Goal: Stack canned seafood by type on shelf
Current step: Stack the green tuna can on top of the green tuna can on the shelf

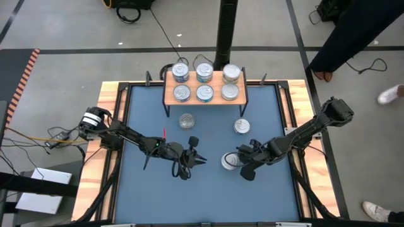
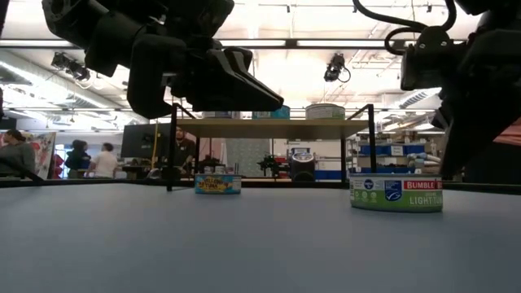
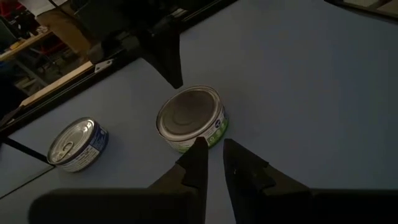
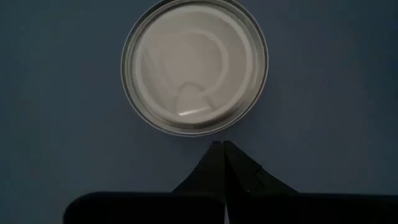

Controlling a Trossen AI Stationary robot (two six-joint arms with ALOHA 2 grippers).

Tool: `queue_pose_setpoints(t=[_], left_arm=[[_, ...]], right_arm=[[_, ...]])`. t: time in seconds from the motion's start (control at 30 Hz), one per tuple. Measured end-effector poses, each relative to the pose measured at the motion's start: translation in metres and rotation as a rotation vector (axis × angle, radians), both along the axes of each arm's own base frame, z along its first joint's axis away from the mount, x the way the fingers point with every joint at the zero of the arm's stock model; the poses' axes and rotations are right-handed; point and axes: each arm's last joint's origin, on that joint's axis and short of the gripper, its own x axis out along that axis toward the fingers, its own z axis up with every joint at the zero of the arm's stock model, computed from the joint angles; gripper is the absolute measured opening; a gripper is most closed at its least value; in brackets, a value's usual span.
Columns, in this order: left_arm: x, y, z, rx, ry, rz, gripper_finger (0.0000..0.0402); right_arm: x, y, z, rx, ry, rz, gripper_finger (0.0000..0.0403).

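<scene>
High view shows you six tins (image 1: 204,83) on the shelf (image 1: 169,94). Your left gripper (image 1: 194,159) is barely open, holding nothing. Your right gripper (image 1: 238,162) is closed, empty, beside a tin (image 1: 230,161).

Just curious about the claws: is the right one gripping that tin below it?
No, the right gripper has its fingers shut together, empty, beside the tin on the mat.
</scene>
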Motion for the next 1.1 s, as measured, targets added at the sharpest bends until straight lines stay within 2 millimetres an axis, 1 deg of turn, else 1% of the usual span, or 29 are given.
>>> queue_pose_setpoints(t=[0.23, 0.47, 0.53, 0.67, 0.73, 0.87, 0.93, 1.1], left_arm=[[0.000, 0.000, 0.000, -0.006, 0.001, 0.002, 0.0056], [0.000, 0.000, 0.000, -0.006, 0.001, 0.002, 0.0056], [0.000, 0.000, 0.000, -0.006, 0.001, 0.001, 0.0056], [0.000, 0.000, 0.000, 0.000, 0.000, -0.004, 0.0055], [0.000, 0.000, -0.001, 0.002, 0.006, -0.004, 0.0055], [-0.001, 0.000, -0.001, 0.010, 0.011, -0.007, 0.0056], [-0.001, -0.001, -0.002, 0.042, 0.013, -0.022, 0.0058], [-0.002, -0.005, -0.003, 0.102, 0.018, -0.050, 0.0074]], right_arm=[[-0.006, -0.003, -0.010, 0.013, 0.015, -0.020, 0.0000], [0.000, -0.003, -0.012, 0.018, -0.045, -0.002, 0.0000], [0.003, -0.003, -0.016, 0.010, -0.039, 0.006, 0.0000], [0.014, -0.002, -0.032, 0.015, -0.030, 0.036, 0.0000], [0.019, -0.001, -0.036, 0.011, -0.039, 0.047, 0.0000], [0.029, 0.002, -0.037, 0.004, -0.049, 0.057, 0.0000], [0.033, 0.003, -0.036, 0.000, -0.054, 0.069, 0.0000], [0.040, 0.000, -0.032, 0.003, -0.088, 0.076, 0.0000]])
